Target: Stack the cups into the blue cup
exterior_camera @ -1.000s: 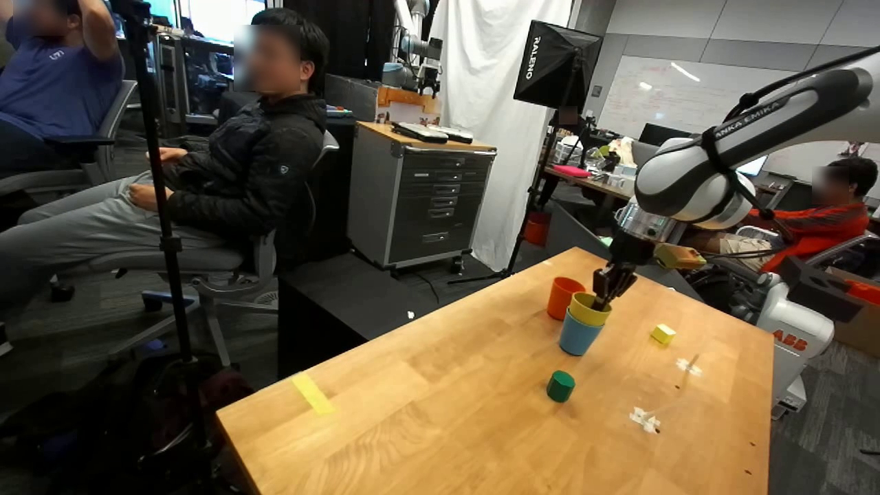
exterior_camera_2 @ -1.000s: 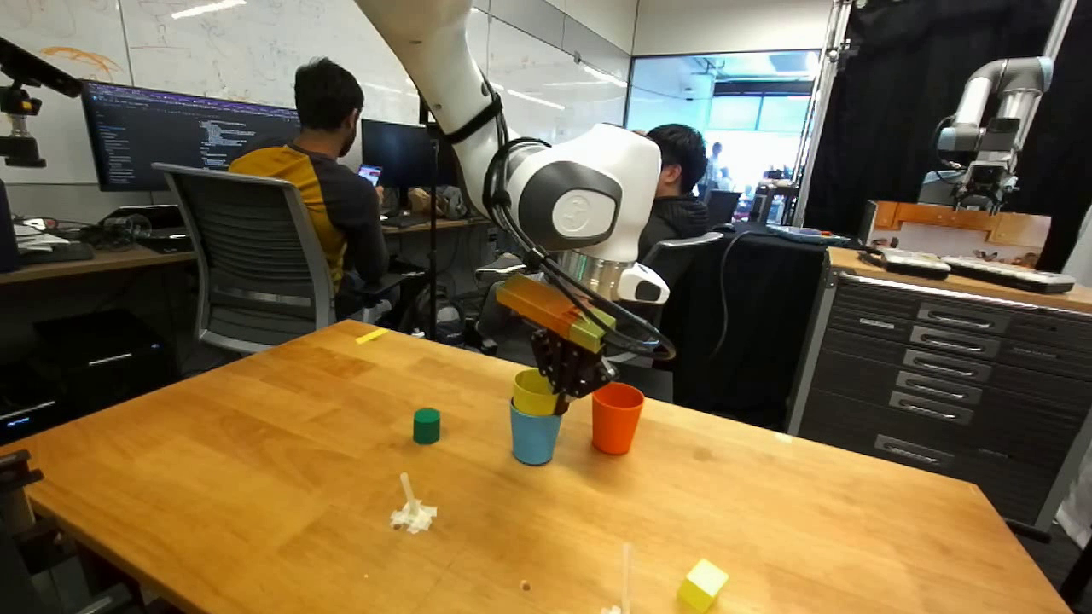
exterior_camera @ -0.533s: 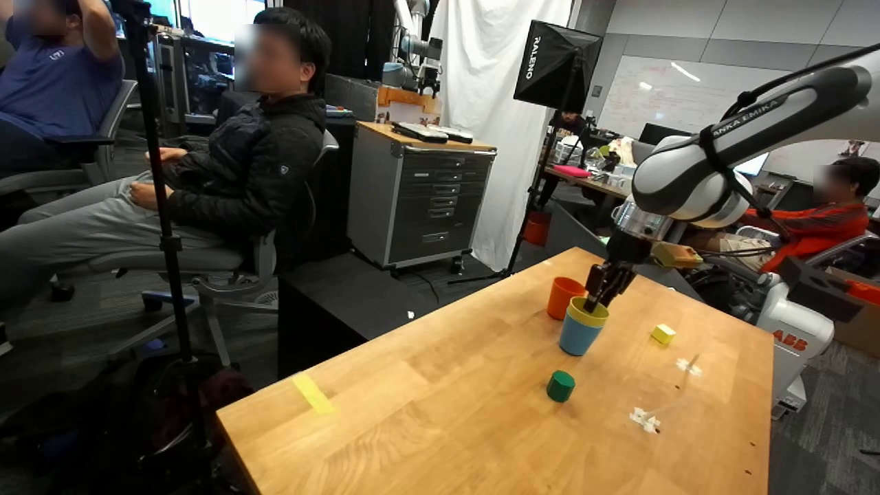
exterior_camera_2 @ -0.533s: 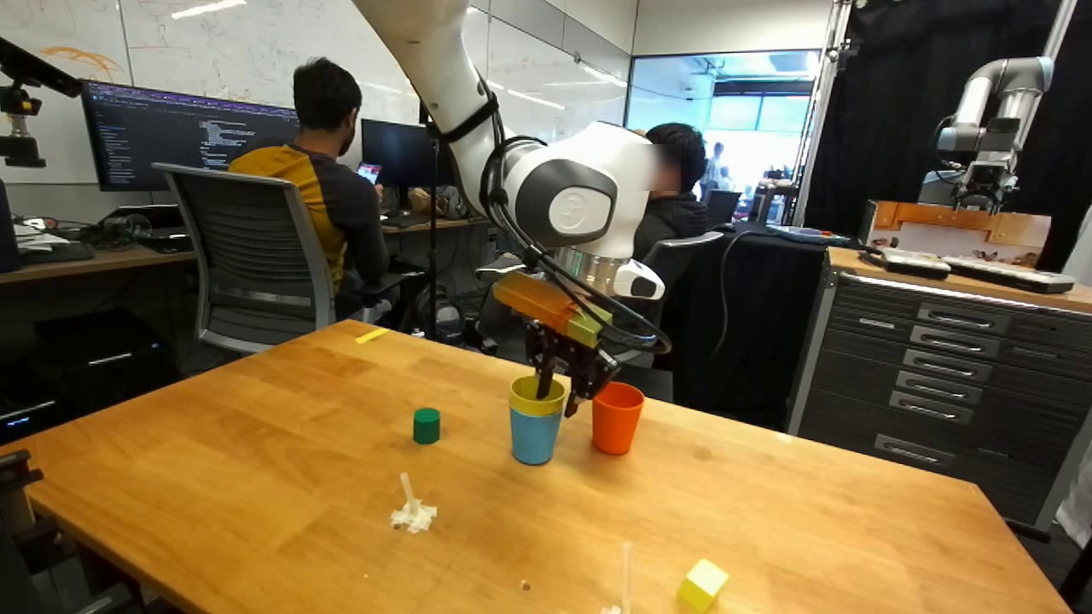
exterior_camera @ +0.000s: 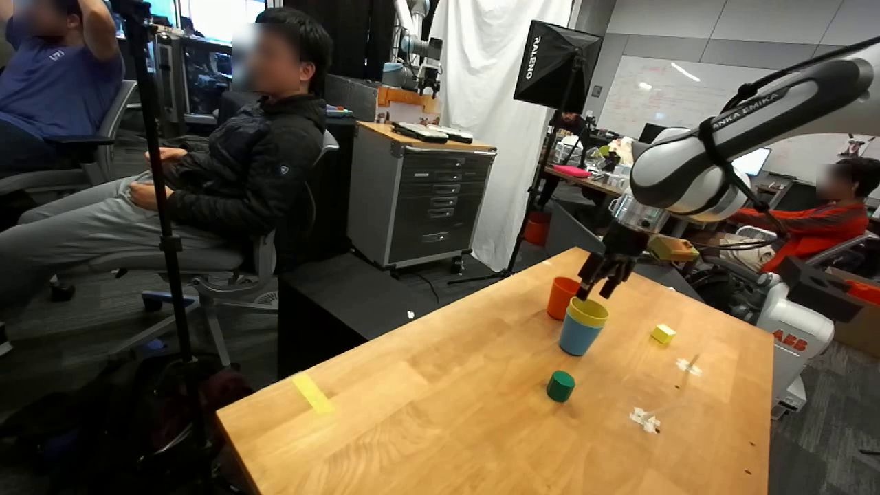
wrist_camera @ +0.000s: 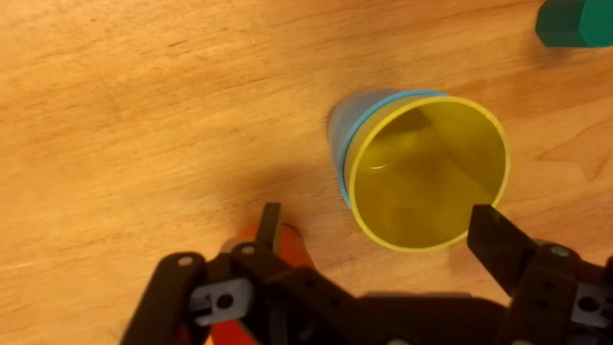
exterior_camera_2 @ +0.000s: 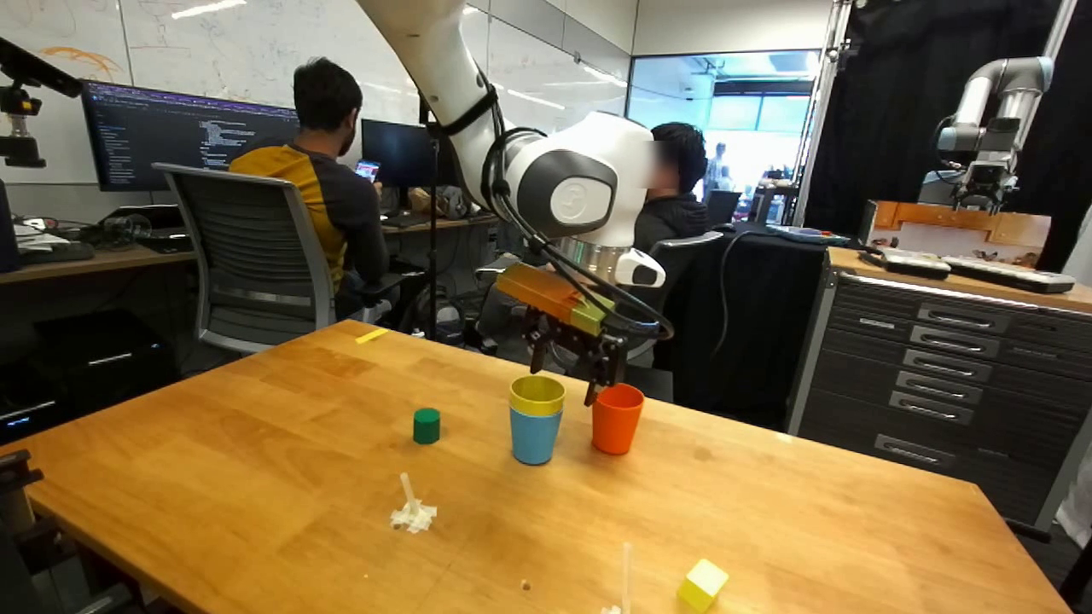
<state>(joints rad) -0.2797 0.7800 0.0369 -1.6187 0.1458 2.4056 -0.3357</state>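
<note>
While the gripper [exterior_camera_2: 563,385] hangs by the orange cup [exterior_camera_2: 617,422] in an exterior view, a sideways swing could topple that cup. In an exterior view, the arm [exterior_camera: 677,177] stands bent over the yellow cup [exterior_camera: 588,313], nested in the blue cup [exterior_camera: 581,338]. In the wrist view, the fingers [wrist_camera: 498,244] are apart, holding nothing.

Blue cup [exterior_camera_2: 535,438], yellow cup [exterior_camera_2: 537,399]; orange cup [exterior_camera_2: 617,422]

Gripper [exterior_camera_2: 563,385]: 1 second ago pinched on the yellow cup [exterior_camera_2: 537,397]; now let go, jaws spread well apart, raised to just above the rim. Yellow cup: seated lower in the blue cup [exterior_camera_2: 535,439], a narrower yellow band showing above it.
</note>
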